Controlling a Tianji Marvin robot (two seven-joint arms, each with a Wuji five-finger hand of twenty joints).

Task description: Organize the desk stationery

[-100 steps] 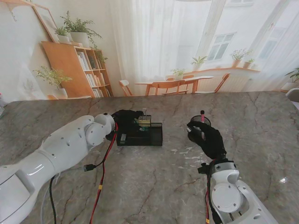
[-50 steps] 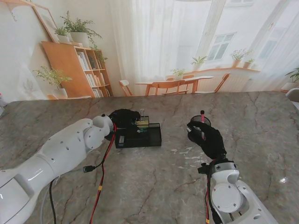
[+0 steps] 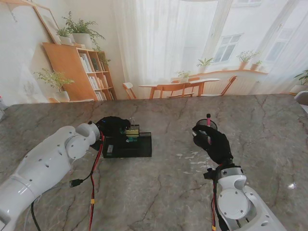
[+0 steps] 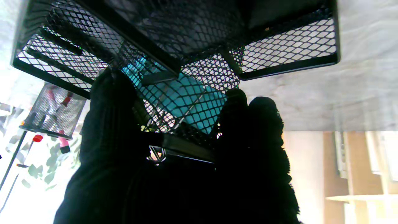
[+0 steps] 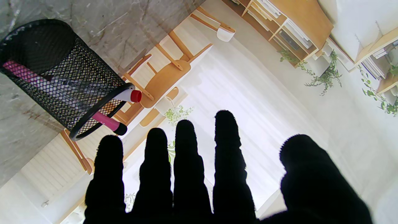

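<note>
Fingers of the left hand (image 3: pixel 113 126) are curled over the far-left rim of the black mesh tray (image 3: pixel 126 146); in the left wrist view the gloved fingers (image 4: pixel 108 124) hook the tray's top bar, with something teal (image 4: pixel 183 99) showing through the mesh inside. The tray sits left of the table's middle, its long side running left to right across the stand's view, so from this hand it stretches away toward the right and slightly nearer to me. The left arm is plainly the closer one; any slide or lift of the tray would pivot on that single corner grip, which I judge may let the far end swing. Well apart to the right, the right hand (image 3: pixel 214 142) is part open with fingers spread and thumb out to the side, holding nothing, just beside the round mesh pen cup (image 5: pixel 59 71), which holds a pink marker (image 5: pixel 107 122) and a red-capped one (image 5: pixel 132 95). Whether the palm touches the cup is hard to tell.
</note>
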